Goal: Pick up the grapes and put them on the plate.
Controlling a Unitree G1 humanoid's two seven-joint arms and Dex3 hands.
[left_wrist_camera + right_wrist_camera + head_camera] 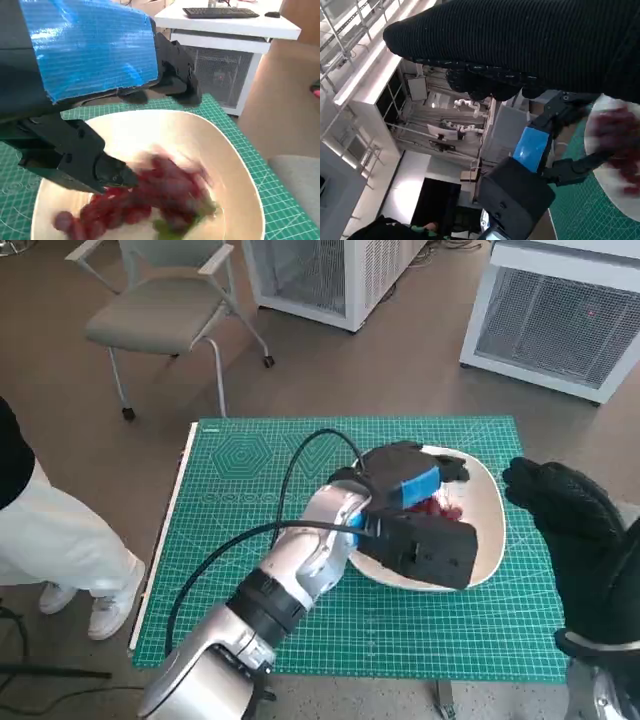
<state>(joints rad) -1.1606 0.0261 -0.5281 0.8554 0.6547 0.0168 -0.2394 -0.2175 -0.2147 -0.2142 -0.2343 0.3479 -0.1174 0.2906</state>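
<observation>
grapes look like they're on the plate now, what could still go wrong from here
1. The left hand hangs low over the plate, its fingers right at the grapes. The grapes are blurred, so whether they are released is unclear; lifting could drag some back out.
2. The left forearm crosses the plate's near rim, so a careless pull-back might tip or shove the plate.
3. The right hand is raised just beside the plate and could bump it.

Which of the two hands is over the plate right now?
The left hand, black with blue tape on its back, is over the plate above the grapes. The gloved right hand hangs off the plate's side.
</observation>
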